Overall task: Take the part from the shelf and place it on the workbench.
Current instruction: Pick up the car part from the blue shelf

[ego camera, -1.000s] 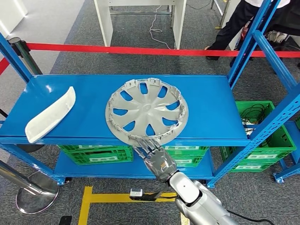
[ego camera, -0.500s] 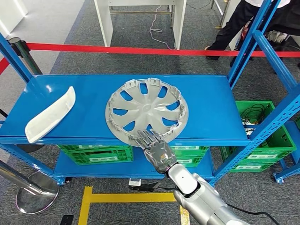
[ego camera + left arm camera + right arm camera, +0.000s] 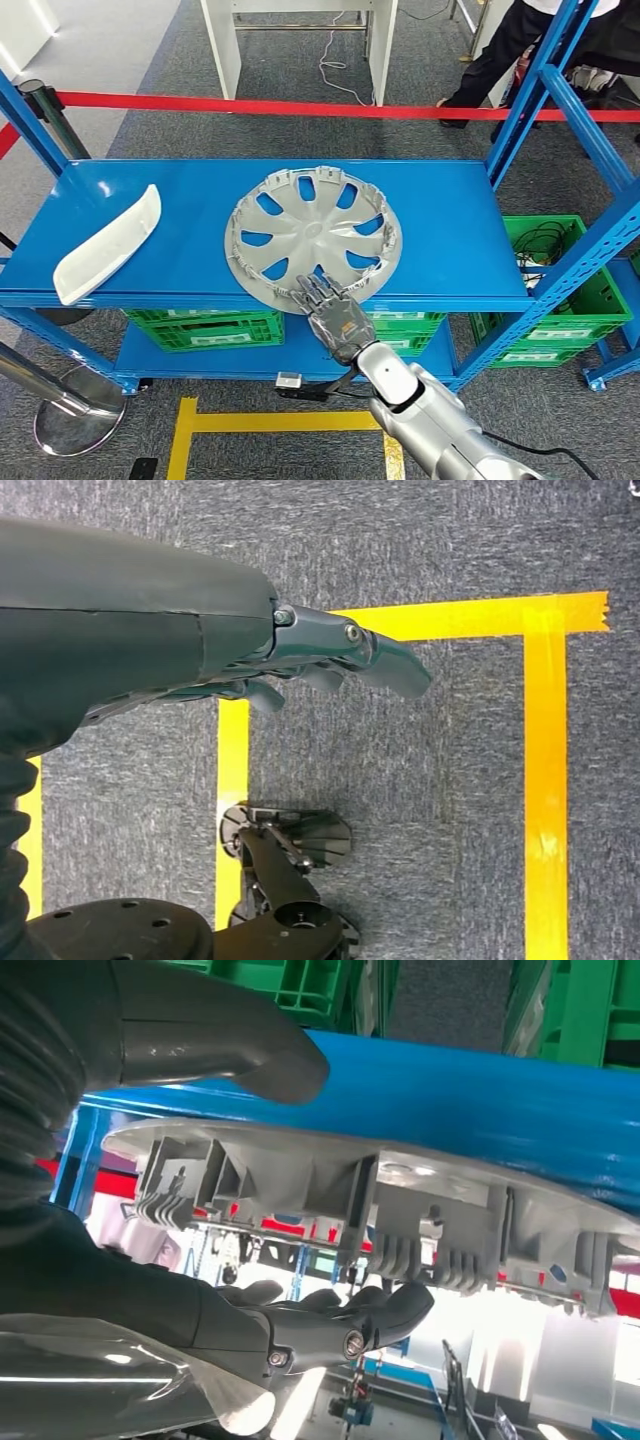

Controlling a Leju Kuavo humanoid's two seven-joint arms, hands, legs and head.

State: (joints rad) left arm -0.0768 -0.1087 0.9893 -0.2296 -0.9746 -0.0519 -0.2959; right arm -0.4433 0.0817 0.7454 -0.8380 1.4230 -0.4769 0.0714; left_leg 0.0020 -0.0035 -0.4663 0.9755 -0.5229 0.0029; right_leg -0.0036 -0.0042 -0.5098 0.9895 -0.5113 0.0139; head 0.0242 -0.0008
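From the head view, the silver wheel cover (image 3: 313, 235) lies on the blue shelf (image 3: 453, 230), its near edge under the fingers of the right hand (image 3: 332, 312). In the left wrist view, the left hand (image 3: 302, 660) hangs empty, fingers loosely straight, over the carpet. In the right wrist view, thumb above and fingers (image 3: 362, 1320) below bracket the cover's rim (image 3: 423, 1220), not clamped.

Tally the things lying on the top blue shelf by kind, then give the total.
Hubcap: 1
White trim part: 1
Total: 2
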